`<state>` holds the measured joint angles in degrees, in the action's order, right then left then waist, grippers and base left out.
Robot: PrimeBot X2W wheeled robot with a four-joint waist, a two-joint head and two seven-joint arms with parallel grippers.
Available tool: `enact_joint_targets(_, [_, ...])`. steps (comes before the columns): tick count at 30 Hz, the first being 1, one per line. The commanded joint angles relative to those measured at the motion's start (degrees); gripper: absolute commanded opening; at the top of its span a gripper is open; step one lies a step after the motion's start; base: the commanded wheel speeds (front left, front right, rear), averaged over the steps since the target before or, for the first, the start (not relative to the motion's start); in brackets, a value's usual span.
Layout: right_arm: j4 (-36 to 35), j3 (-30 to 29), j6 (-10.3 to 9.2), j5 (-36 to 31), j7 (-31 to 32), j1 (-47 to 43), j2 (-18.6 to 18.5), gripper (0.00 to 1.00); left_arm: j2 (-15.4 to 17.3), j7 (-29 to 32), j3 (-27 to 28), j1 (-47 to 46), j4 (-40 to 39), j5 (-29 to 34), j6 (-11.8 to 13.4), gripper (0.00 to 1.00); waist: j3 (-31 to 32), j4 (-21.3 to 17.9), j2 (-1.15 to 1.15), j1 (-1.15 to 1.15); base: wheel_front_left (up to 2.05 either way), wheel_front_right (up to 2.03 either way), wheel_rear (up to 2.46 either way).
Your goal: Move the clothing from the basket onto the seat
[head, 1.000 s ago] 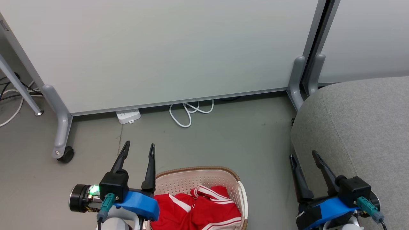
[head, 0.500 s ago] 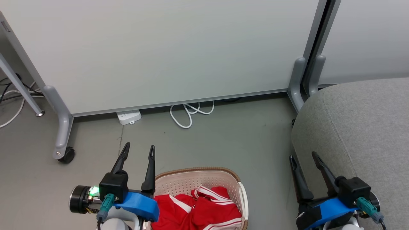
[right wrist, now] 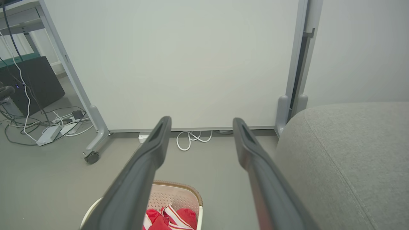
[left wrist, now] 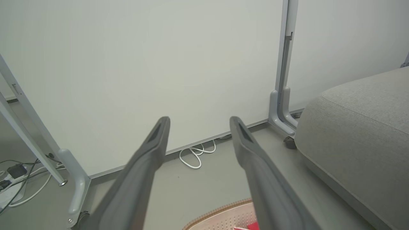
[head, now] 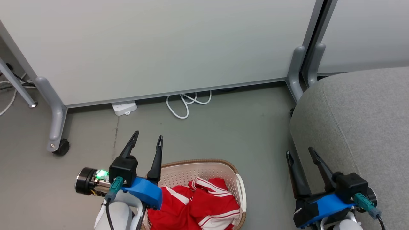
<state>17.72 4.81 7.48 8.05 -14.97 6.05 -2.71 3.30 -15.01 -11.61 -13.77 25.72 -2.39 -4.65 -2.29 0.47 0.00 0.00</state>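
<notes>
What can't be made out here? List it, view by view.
- Red white-striped fabric clothing: head view, bottom edge and left gripper mount cover part; garment count unclear.
- Cream perforated plastic basket: head view, near half cut off below.
- Light-grey upholstered seat: head view, runs past right edge.

Red clothing (head: 198,207) heaped in a basket (head: 204,166) on a grey floor (head: 223,127), with a grey seat (head: 361,121) to the right.
The basket sits near and central. The left gripper (head: 148,135), fingers spread and empty, is just beside its left rim. The right gripper (head: 299,151), also spread and empty, is at the seat's left edge. Far back, a white panel (head: 159,48) stands with a looped cable (head: 185,102) at its foot.
</notes>
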Motion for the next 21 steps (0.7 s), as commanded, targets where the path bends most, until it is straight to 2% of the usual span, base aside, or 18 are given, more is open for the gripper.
enact_joint_targets(1, [-0.27, 0.12, 0.03, -0.46, -0.34, 1.33, -0.31, 1.00, 0.48, -0.25, -0.21, -1.90, 0.90, 0.54, -0.33, 1.00, -1.33, -0.82, 0.00, 0.00, 0.00, 0.00, 0.00])
enact_joint_targets(11, [-1.63, 0.28, 0.03, -0.92, -0.33, 6.52, -0.30, 1.00, 3.32, -0.22, -5.58, -13.97, 13.23, 2.89, -2.43, 1.00, -10.54, -4.29, 0.00, 0.00, 0.00, 0.00, 0.00])
enact_joint_targets(21, [-3.40, 1.11, 0.03, -0.39, -0.32, 12.38, -0.28, 1.00, 5.12, -0.22, -13.72, -23.90, 26.30, 4.53, -2.90, 1.00, -19.76, -7.46, 0.00, 0.00, 0.00, 0.00, 0.00])
